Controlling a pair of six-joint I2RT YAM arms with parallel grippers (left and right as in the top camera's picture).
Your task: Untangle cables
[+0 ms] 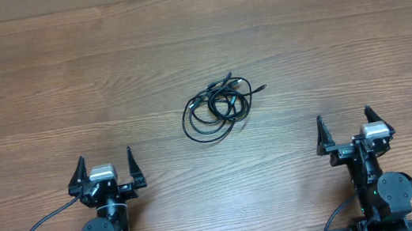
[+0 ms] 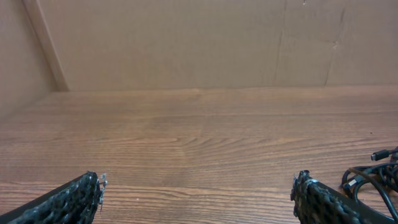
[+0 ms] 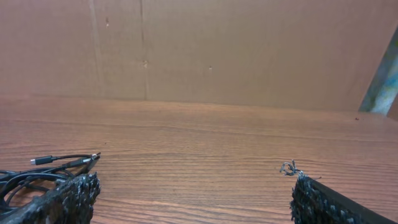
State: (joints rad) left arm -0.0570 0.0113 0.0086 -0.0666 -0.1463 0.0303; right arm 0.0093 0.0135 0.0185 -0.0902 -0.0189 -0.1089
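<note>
Left arm (image 1: 102, 225) and right arm (image 1: 379, 188) are raised at the near edge, both jaws wide open and empty. One tangle of cables (image 1: 222, 100) lies mid-tabletop (image 1: 64, 70), ahead between them; cord count unclear.

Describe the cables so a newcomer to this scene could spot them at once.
Start from the wooden table. Near its middle, ahead of the left gripper and right gripper, lies a loose coil of thin black cables. They are about as thin as the leads on the arms and end in small plugs.
</note>
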